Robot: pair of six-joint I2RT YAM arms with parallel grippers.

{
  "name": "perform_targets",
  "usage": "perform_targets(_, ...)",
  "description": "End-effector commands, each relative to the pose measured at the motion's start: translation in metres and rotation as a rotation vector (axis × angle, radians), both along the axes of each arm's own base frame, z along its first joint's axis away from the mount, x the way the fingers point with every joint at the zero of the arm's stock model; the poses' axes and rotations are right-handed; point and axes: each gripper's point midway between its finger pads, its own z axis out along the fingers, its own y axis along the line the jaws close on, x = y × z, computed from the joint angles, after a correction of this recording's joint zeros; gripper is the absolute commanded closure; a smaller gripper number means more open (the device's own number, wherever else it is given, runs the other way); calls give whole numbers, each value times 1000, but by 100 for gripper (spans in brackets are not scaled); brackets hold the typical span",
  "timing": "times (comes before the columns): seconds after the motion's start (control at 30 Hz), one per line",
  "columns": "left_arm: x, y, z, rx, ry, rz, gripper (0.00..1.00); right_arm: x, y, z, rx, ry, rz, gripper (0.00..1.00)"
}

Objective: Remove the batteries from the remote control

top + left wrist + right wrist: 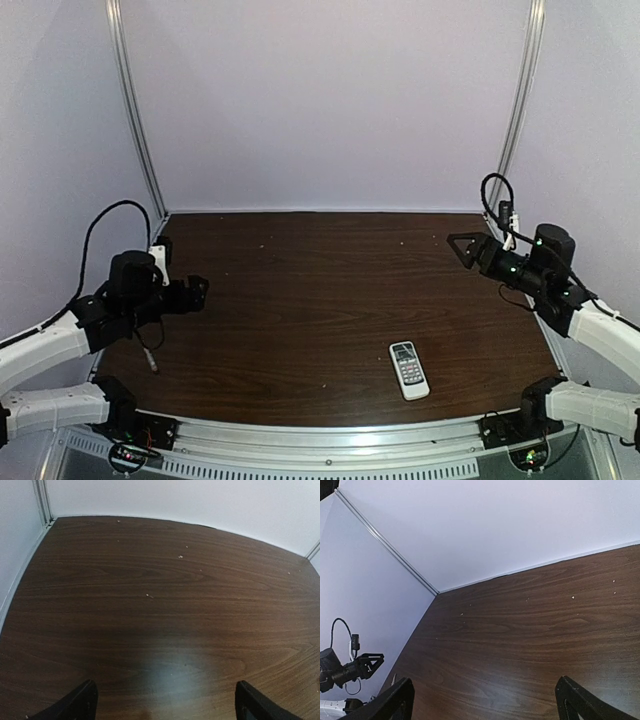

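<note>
The remote control (408, 369) is a slim white handset lying face up on the brown desk (300, 300), with a grey display above rows of small buttons. Any lettering is too small to read. It lies closer to the arm bases than the right tool (463, 246) and well apart from the left tool (198, 293). Both tools have their fingers spread wide and grip nothing.
</note>
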Motion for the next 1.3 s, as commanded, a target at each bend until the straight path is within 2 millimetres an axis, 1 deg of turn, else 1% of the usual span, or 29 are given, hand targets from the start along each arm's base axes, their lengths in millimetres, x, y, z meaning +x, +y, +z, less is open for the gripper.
perform_targets(0.0, -2, -17, 4, 0, -13, 12, 3, -21, 9, -28, -50, 130, -7, 0)
perform_targets(0.13, -5, -40, 9, 23, -16, -35, 3, -35, 8, -55, -158, 265, -57, 0)
perform_targets(0.23, -9, -52, 9, 39, -10, -56, 3, -46, 5, -75, -239, 344, -96, 0)
perform_targets(0.37, -14, -65, 4, 58, 2, -85, 2, -59, 6, -90, -324, 396, -139, 0)
perform_targets(0.47, -16, -65, 1, 68, 12, -90, 3, -66, 10, -94, -367, 404, -152, 0)
perform_targets(0.53, -16, -63, 4, 71, 7, -87, 3, -70, 14, -96, -393, 402, -156, 0)
perform_targets(0.6, -18, -63, 9, 60, -5, -91, 3, -73, 17, -99, -410, 408, -157, 0)
perform_targets(0.67, -20, -64, 15, 36, -17, -104, 3, -74, 22, -107, -441, 433, -148, 0)
perform_targets(0.83, -23, -69, 27, -12, -45, -133, 3, -81, 32, -114, -489, 455, -120, 0)
perform_targets(1.07, -19, -78, 23, -3, -27, -154, 3, -94, 35, -120, -540, 485, -77, 0)
perform_targets(1.27, -19, -84, 21, -4, -15, -178, 3, -105, 50, -128, -557, 520, 8, 0)
